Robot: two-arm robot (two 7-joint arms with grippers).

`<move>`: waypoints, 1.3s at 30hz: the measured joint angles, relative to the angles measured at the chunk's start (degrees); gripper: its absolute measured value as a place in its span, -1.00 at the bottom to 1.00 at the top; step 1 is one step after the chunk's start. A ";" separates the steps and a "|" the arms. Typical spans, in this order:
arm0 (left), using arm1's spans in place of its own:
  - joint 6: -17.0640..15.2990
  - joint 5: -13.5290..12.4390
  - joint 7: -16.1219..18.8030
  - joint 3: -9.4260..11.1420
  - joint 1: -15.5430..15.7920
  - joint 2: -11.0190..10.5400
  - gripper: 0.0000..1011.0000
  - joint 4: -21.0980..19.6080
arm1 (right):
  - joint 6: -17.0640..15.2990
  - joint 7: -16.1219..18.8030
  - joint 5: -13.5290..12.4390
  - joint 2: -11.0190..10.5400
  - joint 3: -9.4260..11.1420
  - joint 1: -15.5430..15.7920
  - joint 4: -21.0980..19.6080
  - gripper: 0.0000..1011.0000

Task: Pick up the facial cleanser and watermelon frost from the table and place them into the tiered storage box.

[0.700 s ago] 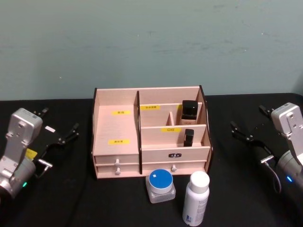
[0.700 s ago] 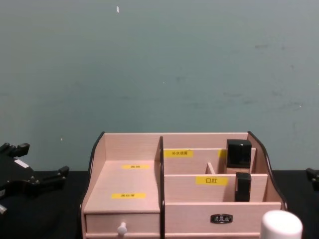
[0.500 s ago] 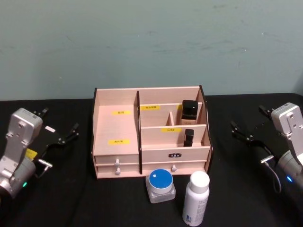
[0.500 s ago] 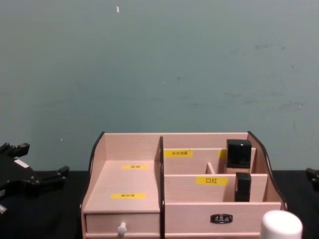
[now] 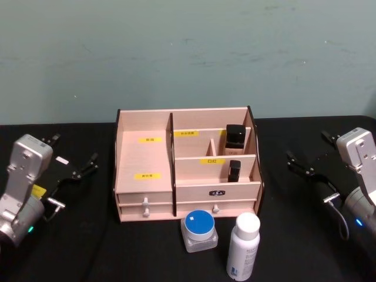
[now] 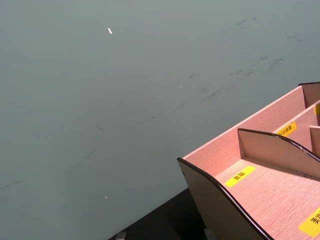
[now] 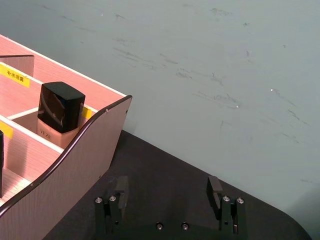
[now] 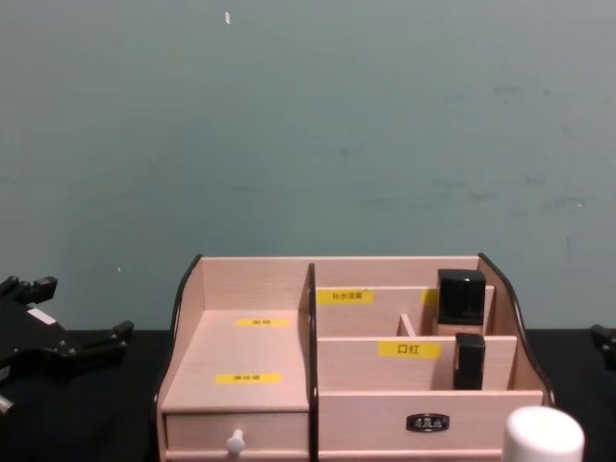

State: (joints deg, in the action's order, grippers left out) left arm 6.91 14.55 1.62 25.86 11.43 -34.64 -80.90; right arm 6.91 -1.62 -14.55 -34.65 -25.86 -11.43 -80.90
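Close to the robot, the facial cleanser (image 5: 244, 247) stands on the table (image 5: 88, 252), at 5 o'clock from the tiered storage box (image 5: 138, 158). The watermelon frost (image 5: 199, 230) sits at 6 o'clock, by the drawers. Farther out, the left gripper (image 5: 75, 148) at 9 o'clock and the right gripper (image 5: 305, 145) at 3 o'clock are spread wide and hold nothing. Nothing has moved, so no pick-up has begun.

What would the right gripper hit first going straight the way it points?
Probably nothing before the wall: the open right gripper points past the side of the tiered storage box; depth is unclear.
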 joint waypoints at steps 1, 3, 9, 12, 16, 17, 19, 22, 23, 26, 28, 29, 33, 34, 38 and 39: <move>0.00 0.00 0.00 0.00 0.00 0.00 1.00 0.00 | 0.00 0.00 0.00 0.00 0.00 0.00 0.00 0.98; 0.00 0.00 0.00 0.00 0.00 0.00 1.00 0.00 | 0.00 0.00 0.00 0.00 0.00 0.00 0.00 0.98; 0.00 0.00 0.00 0.00 0.00 0.00 1.00 0.00 | 0.00 0.00 0.00 0.00 0.00 0.00 0.00 0.98; 0.00 0.00 0.00 0.00 0.00 0.00 1.00 0.00 | 0.00 0.00 0.00 0.00 0.00 0.00 0.00 0.98; 0.00 0.00 0.00 0.00 0.00 0.00 1.00 0.00 | 0.00 0.00 0.00 0.00 0.00 0.00 0.00 0.98; 0.00 0.00 0.00 0.00 0.00 0.00 1.00 0.00 | 0.00 0.00 0.00 0.00 0.00 0.00 0.00 0.98; 0.00 0.00 0.00 0.00 0.00 0.00 1.00 0.00 | 0.03 0.53 -0.08 -0.21 0.28 0.17 -0.12 0.98; 0.00 0.00 0.00 0.00 0.00 0.00 1.00 0.00 | -0.14 2.31 -1.04 -1.58 1.47 1.17 -1.88 0.98; 0.00 0.00 0.00 0.00 0.00 0.00 1.00 0.00 | -0.30 2.84 -1.32 -2.09 1.78 1.54 -2.71 0.98; 0.00 0.00 0.00 0.00 0.00 0.00 1.00 0.00 | -0.93 4.92 -2.54 -4.59 3.31 3.28 -6.88 0.98; 0.00 0.00 0.00 0.00 0.00 0.00 1.00 0.00 | -1.54 6.47 -3.81 -6.55 4.60 4.85 -10.34 0.98; 0.00 0.00 0.00 0.00 0.00 0.00 1.00 0.00 | -1.79 7.17 -4.39 -7.45 5.20 5.57 -11.94 0.98; 0.00 0.00 0.00 0.00 0.00 0.00 1.00 0.00 | -3.04 10.44 -7.43 -11.24 7.82 8.99 -18.56 0.98; 0.00 0.00 0.00 0.00 0.00 0.00 1.00 0.00 | -3.18 10.91 -7.99 -11.76 8.27 9.58 -19.55 0.98; 0.00 0.00 0.00 0.00 0.00 0.00 1.00 0.00 | -4.07 13.16 -11.89 -13.74 10.92 13.20 -24.74 0.98; 0.00 0.00 0.00 0.00 0.00 0.00 1.00 0.00 | -4.32 13.97 -13.38 -14.06 11.75 14.52 -26.38 0.98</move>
State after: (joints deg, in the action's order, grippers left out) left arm 6.91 14.55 1.62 25.86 11.43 -34.65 -80.90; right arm 2.59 12.35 -27.93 -48.70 -14.12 3.09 -107.28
